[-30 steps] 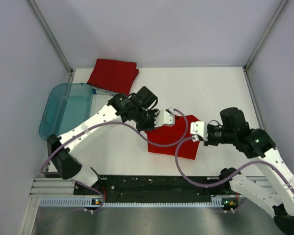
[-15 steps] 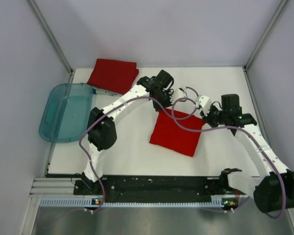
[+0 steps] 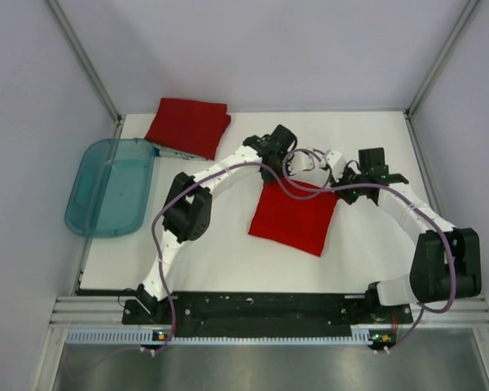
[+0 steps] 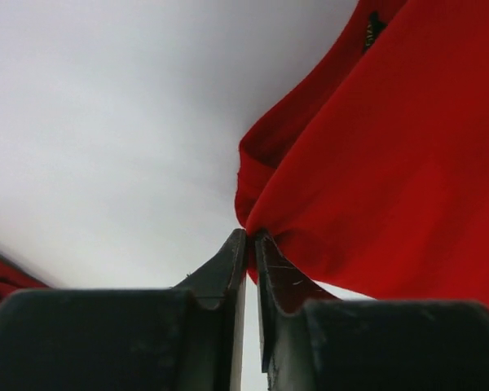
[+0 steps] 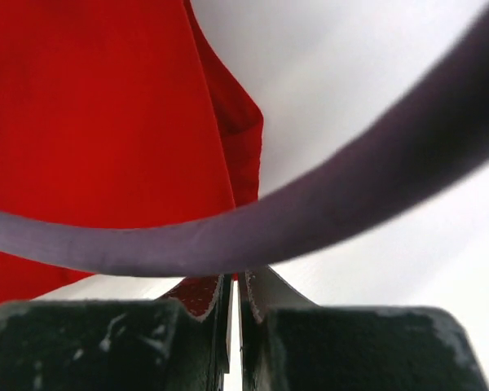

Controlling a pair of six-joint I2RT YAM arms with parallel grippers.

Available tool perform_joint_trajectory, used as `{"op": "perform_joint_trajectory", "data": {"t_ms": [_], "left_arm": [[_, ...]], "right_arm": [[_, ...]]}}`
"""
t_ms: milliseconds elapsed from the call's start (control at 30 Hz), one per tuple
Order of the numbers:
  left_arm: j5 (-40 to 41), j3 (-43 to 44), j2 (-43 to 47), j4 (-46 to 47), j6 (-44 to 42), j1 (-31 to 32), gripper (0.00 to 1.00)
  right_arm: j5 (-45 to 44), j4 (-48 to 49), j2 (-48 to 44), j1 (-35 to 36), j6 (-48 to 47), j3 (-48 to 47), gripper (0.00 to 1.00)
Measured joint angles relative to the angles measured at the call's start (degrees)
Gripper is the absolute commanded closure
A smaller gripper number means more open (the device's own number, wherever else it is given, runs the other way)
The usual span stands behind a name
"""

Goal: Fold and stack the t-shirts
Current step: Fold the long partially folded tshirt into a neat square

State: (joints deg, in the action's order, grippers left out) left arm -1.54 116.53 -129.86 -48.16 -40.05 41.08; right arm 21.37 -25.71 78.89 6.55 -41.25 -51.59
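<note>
A folded red t-shirt (image 3: 293, 218) lies in the middle of the white table. My left gripper (image 3: 298, 168) is at its far edge and is shut on a bunched corner of the red fabric (image 4: 367, 163); its tips (image 4: 251, 238) pinch the cloth. My right gripper (image 3: 336, 171) is at the shirt's far right corner with its jaws shut, and a sliver of red shows between the tips (image 5: 235, 275). The shirt (image 5: 106, 122) spreads out to the left in that view. A second folded red t-shirt (image 3: 187, 126) lies at the back left, apart from both grippers.
A translucent teal tub (image 3: 110, 186) stands at the table's left edge. A purple cable (image 5: 310, 212) loops across the right wrist view and hides part of the fingertips. Cables also arc over the shirt's far edge (image 3: 306, 191). Grey walls enclose the table on three sides.
Both arms have carried the shirt's far edge away from me and lowered it. The shirt now lies flatter and squarer, and the two grippers have drawn closer together.
</note>
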Motion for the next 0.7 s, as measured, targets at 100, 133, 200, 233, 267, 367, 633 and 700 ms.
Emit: {"op": "perform_joint_trajectory", "data": {"t_ms": [100,133,200,233,267,367,633,700], "left_arm": [[2.51,0.00,-1.01,2.25,0.44,-0.07,0.68],[3.61,0.00,-1.40,2.99,1.01,-0.33,0.68],[5.55,0.09,-2.19,4.52,2.01,-1.20,0.66],[6.58,0.57,-2.89,4.96,2.73,-1.86,0.66],[7.72,1.77,-3.91,5.07,3.69,-2.71,0.65],[10.34,5.79,-6.60,6.23,6.45,-5.25,0.62],[6.12,-6.86,3.32,10.67,16.50,-8.70,0.40],[1.68,-11.74,7.67,11.82,19.89,-8.26,0.38]], "right_arm": [[-0.87,1.25,2.71,-0.09,0.50,-1.51,0.92],[-1.81,1.62,4.17,-0.22,0.92,-2.29,0.88],[-3.87,2.80,7.52,-0.68,1.92,-3.93,0.76],[-5.33,3.39,9.79,-0.96,3.08,-5.31,0.76],[-7.08,3.78,12.26,-1.20,4.59,-7.02,0.75],[-12.48,3.61,18.80,-1.97,12.00,-13.55,0.71],[-18.69,3.87,12.17,-2.58,41.94,-16.15,0.40],[-17.84,3.78,7.37,-2.58,47.87,-12.50,0.38]]}}
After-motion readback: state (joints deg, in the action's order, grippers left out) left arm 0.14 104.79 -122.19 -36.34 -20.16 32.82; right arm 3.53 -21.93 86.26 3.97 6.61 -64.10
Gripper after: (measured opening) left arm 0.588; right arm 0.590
